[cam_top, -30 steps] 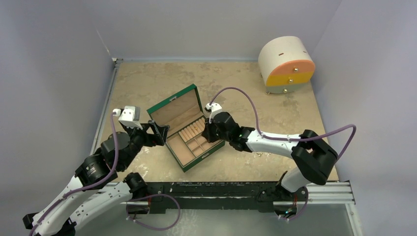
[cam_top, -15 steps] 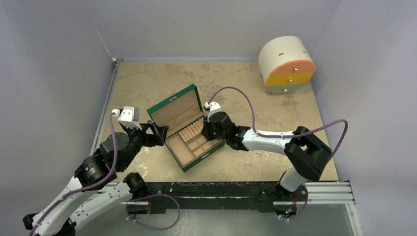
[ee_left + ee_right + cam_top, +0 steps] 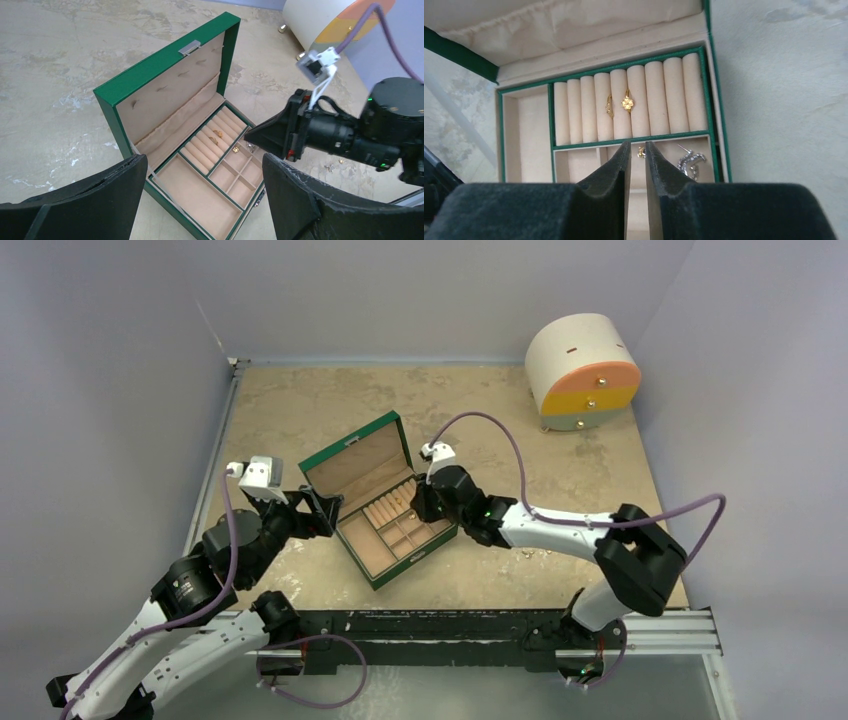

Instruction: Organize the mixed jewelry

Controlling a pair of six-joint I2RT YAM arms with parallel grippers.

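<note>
The green box (image 3: 352, 462) lies open mid-table. Two gold rings (image 3: 627, 103) (image 3: 609, 106) sit in its ring rolls. In the small compartment below them lie a tiny gold piece (image 3: 641, 151) and a silver earring (image 3: 689, 161). My right gripper (image 3: 638, 143) hovers over that compartment, its jaws parted by a narrow gap with nothing between them; the gold piece lies just past its tips. My left gripper (image 3: 205, 200) stands wide open and empty at the box's near-left corner. A few loose pieces (image 3: 330, 166) lie on the table right of the box.
A round white-and-orange drawer cabinet (image 3: 582, 370) stands at the back right. The box's raised lid (image 3: 165, 95) stands along its back edge. Walls close the table at the left, back and right.
The right arm swung slightly left and back again, its gripper staying over the box's right-hand compartments. The left arm has not moved.
</note>
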